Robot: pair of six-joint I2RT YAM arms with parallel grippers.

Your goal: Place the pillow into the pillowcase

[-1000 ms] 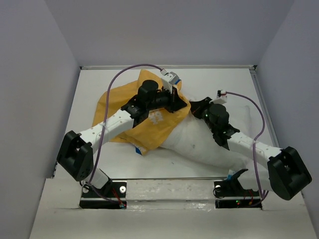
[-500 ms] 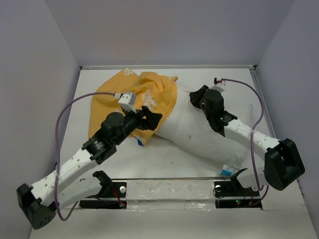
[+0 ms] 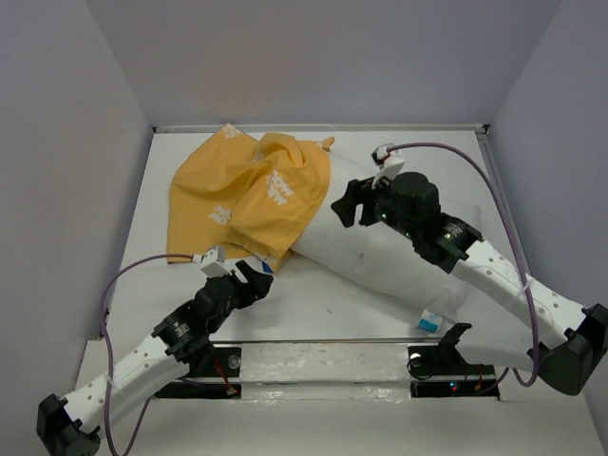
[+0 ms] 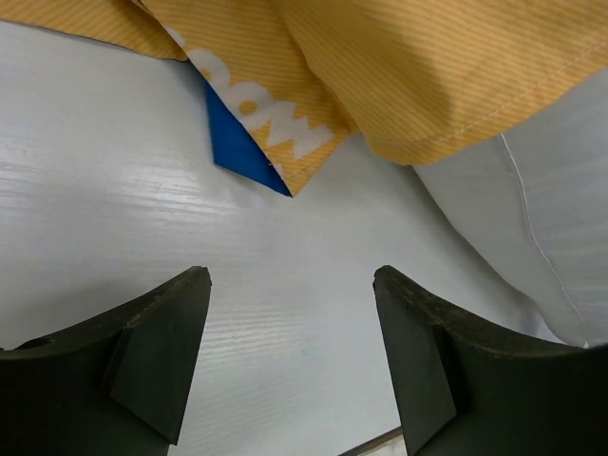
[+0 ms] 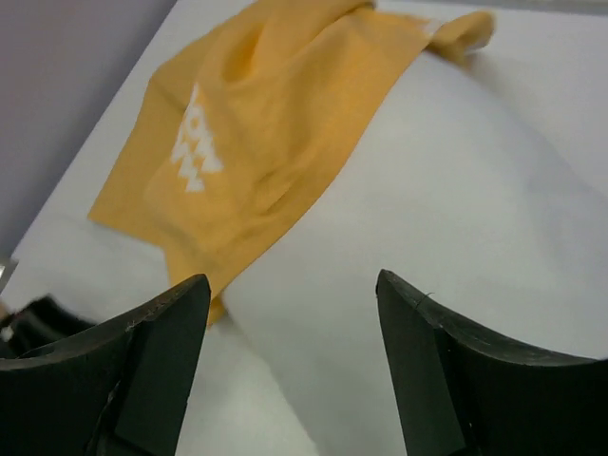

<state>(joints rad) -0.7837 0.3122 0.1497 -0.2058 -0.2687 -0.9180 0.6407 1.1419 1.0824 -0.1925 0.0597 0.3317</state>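
**Pillow part-covered; both grippers open and holding nothing**
The pillow (image 3: 380,271) lies on the worktop (image 3: 313,304), its far end covered by the mustard pillowcase (image 3: 252,195) and the end with the blue tag (image 3: 429,321) well clear of the pillowcase. The left gripper (image 4: 290,304) hovers spread just beside the pillowcase's near corner. The right gripper (image 5: 290,294), also spread and empty, hangs just beside the pillowcase's hem. Doing this well likely means each gripper pinching one hem layer only, then drawing the pillowcase evenly toward the tag.
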